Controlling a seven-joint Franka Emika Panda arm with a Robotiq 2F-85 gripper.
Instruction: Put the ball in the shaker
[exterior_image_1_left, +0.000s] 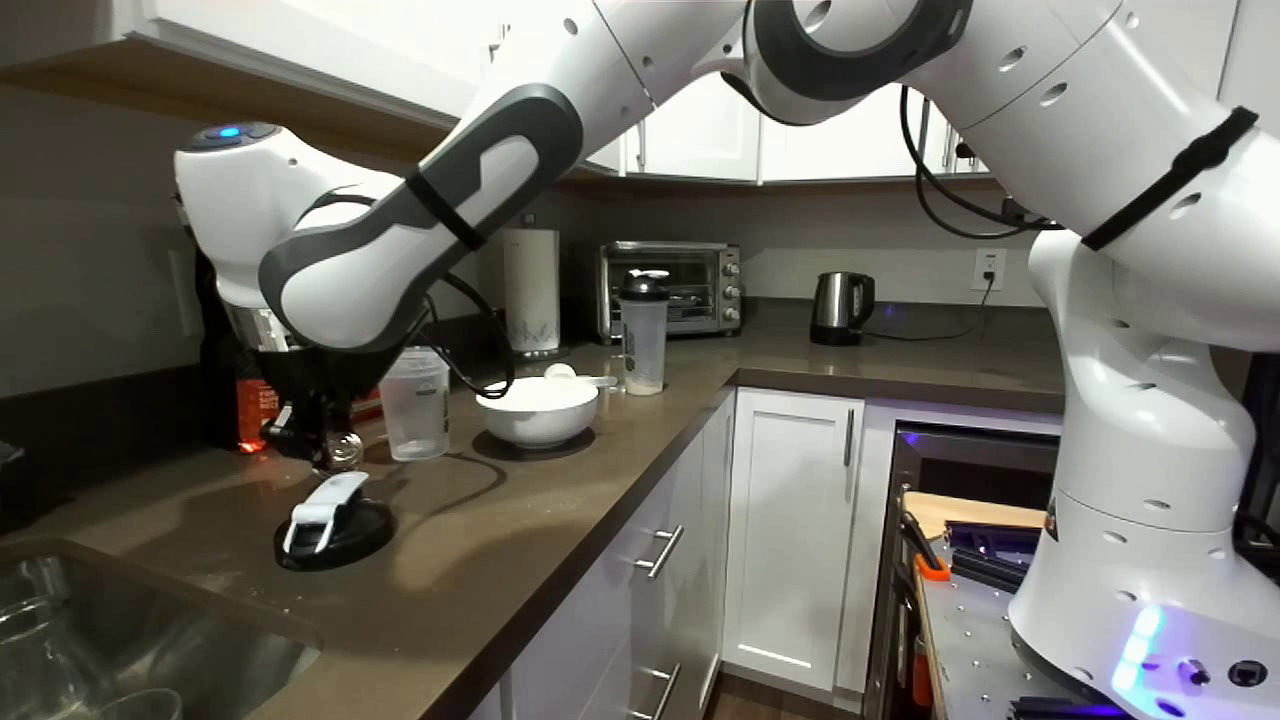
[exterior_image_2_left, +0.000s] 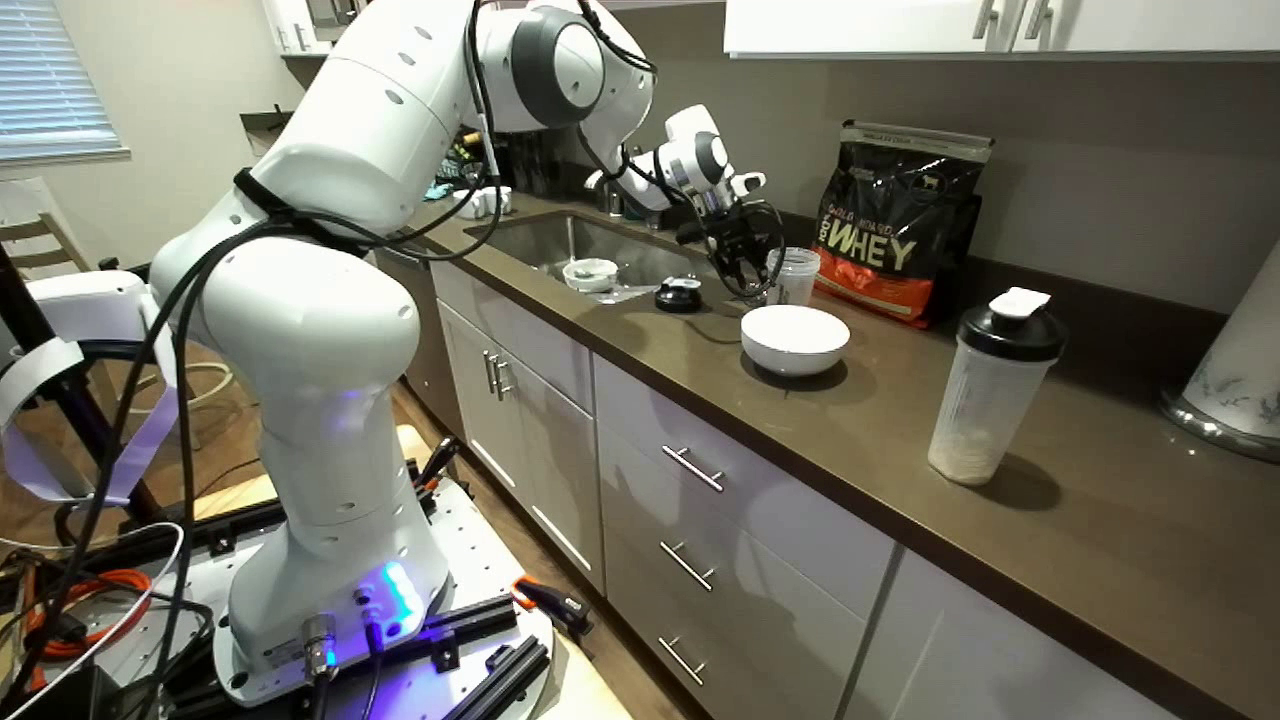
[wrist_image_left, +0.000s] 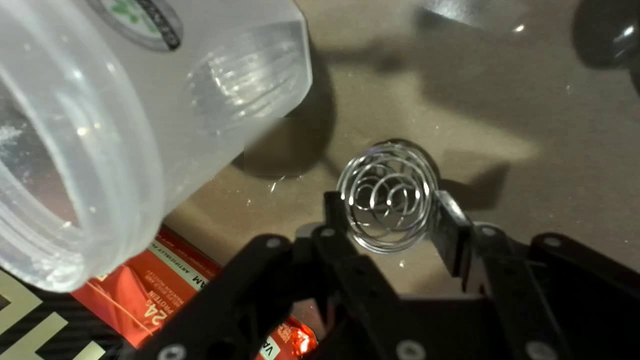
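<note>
The ball is a silver wire whisk ball. It sits between the fingertips of my gripper in the wrist view, with a finger touching each side. In an exterior view the ball shows at the gripper tip, low at the counter; I cannot tell whether it touches the surface. The shaker is a translucent whitish tumbler, upright with an open top, just beside the gripper. It also shows in the exterior view, partly behind the gripper, and large at left in the wrist view.
A black lid with a white flip cap lies on the counter near the sink. A white bowl stands beyond the shaker. The whey bag stands against the wall. A lidded shaker cup stands farther along.
</note>
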